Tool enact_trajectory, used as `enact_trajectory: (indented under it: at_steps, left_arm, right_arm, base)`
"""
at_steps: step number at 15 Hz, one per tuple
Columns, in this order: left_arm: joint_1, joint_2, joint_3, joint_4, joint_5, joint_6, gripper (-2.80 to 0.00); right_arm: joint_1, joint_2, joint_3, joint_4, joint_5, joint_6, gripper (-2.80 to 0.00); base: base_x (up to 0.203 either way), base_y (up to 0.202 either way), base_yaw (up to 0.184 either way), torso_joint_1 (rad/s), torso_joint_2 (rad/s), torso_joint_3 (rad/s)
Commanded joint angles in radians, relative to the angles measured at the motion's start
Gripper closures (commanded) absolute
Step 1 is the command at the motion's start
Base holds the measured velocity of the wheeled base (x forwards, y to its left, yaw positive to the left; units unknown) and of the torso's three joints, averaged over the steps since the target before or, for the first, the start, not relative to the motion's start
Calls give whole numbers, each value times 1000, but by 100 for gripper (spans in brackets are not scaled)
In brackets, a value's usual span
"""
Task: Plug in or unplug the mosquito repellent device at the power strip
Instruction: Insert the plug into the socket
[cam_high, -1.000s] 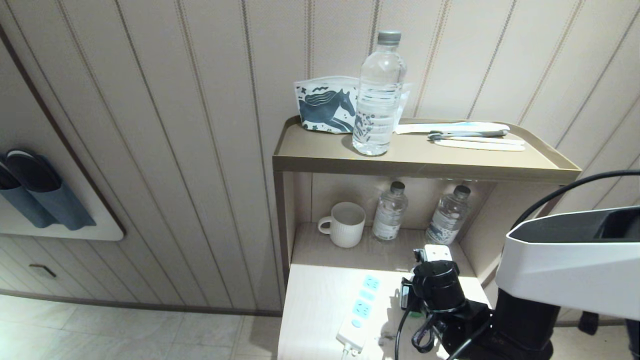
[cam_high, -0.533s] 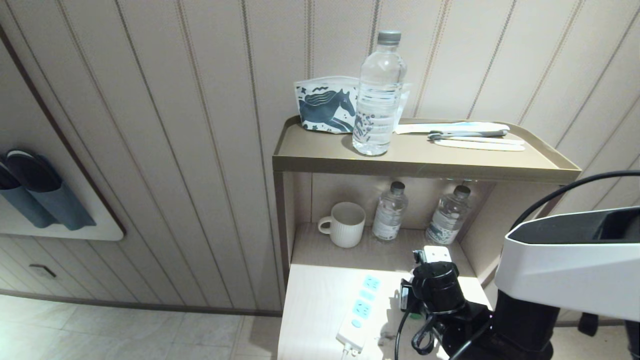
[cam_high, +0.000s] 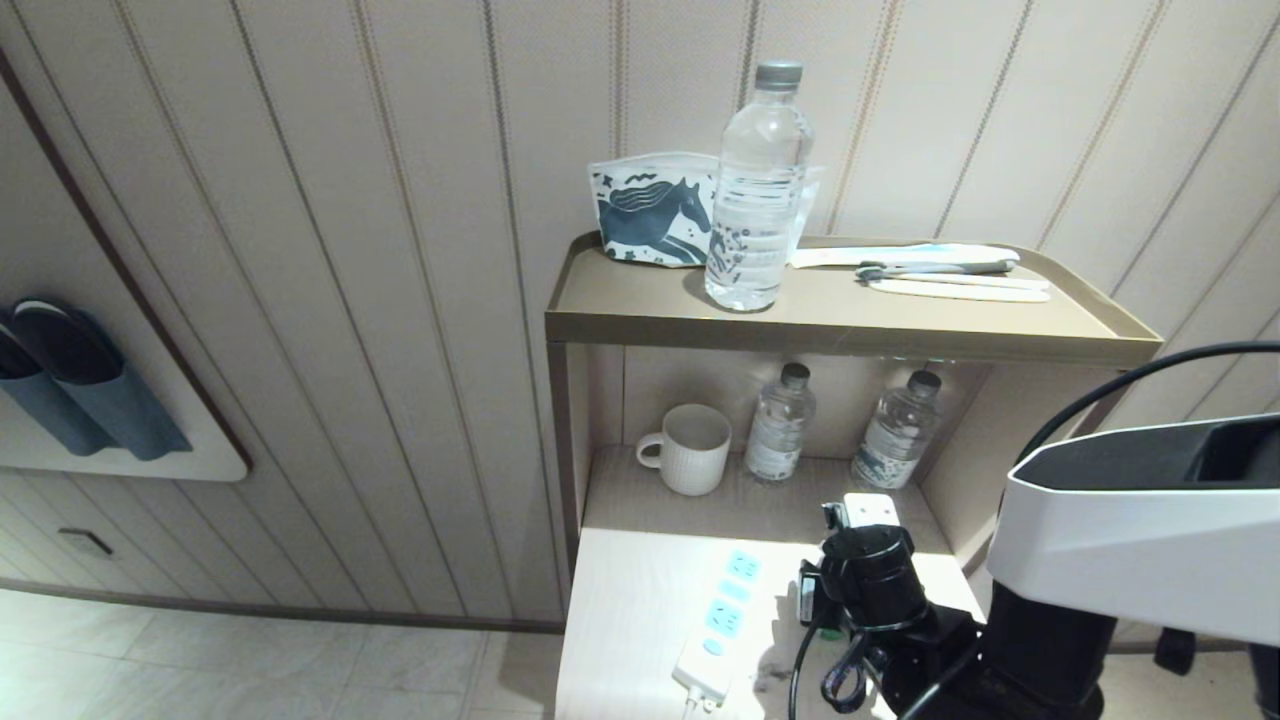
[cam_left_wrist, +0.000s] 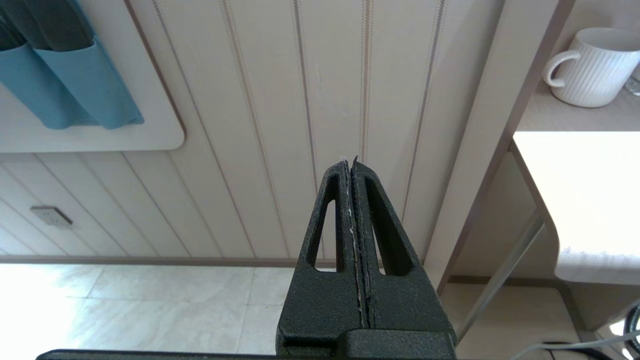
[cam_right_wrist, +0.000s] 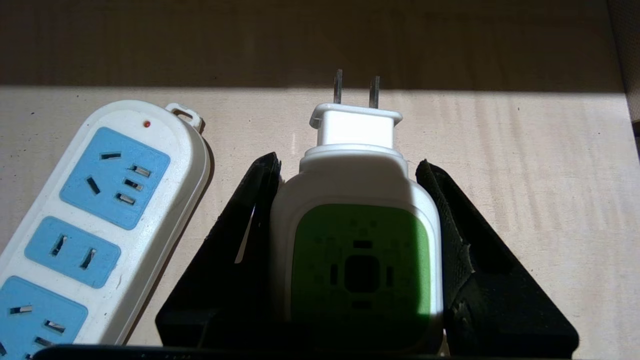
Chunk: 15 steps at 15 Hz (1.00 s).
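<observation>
The mosquito repellent device (cam_right_wrist: 356, 220), a small white plug-in unit with a bright green face, sits clamped between the two black fingers (cam_right_wrist: 452, 250) of the right end effector (cam_right_wrist: 350, 170), one finger pressed against each of its sides. Its two flat metal prongs (cam_right_wrist: 356, 87) stick out beyond the fingertips, bare and free of any socket, so the device is unplugged. The prongs point along the pale wooden worktop (cam_right_wrist: 525, 175) rather than down at it.

The power strip (cam_right_wrist: 95, 220) lies flat on the same worktop just beside the held device, on the robot's left of it. It is a long white bar with pale blue socket faces turned upward, and its long axis runs roughly alongside the device, slightly slanted. The nearest two-slot socket (cam_right_wrist: 72, 251) is off to the side of the prongs, not ahead of them. As a judgement, plugging in would need the prongs tipped to face down and carried sideways over a socket face.

In the head view, the right end effector (cam_high: 862, 520) hangs over the worktop's right part, with the power strip (cam_high: 722, 620) to its left.

The left end effector (cam_left_wrist: 351, 165) is closed on nothing and parked well away, facing the panelled wall (cam_left_wrist: 280, 100). The right arm is clearly the nearer one.
</observation>
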Motion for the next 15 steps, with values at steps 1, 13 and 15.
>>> enact_trajectory:
  at_steps: [1,13,15]
  left_arm:
    - [1,0,0,0,0,0,0]
    - [-1,0,0,0,0,0,0]
    - [1,0,0,0,0,0,0]
  right_arm:
    - [5,3,1,-7,-3,2,0]
    - [60,-71,67,-11,-12,15,-280]
    - [129,-99,125,-16,-53,25,-280]
  base:
    - [0,0,0,0,0,0]
    - [0,0,0,0,0,0]
    - [0,0,0,0,0,0]
